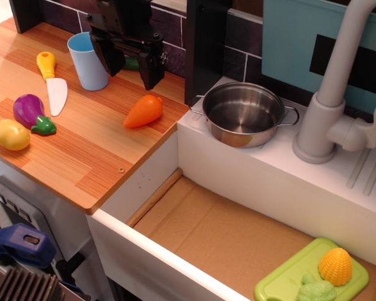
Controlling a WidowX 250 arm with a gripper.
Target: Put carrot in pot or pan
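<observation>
The gripper [130, 66] hangs open and empty, with the carrot [143, 111] at its 6 o'clock. The pot [243, 113] sits at the carrot's 3 o'clock; a blue cup [88, 61] stands at the gripper's 9 o'clock.

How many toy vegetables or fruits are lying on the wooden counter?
3. The bright orange plastic carrot lies near the counter's right edge; the purple plastic eggplant and the yellow lemon-like toy lie at the left. Something green behind the gripper is partly hidden.
</observation>
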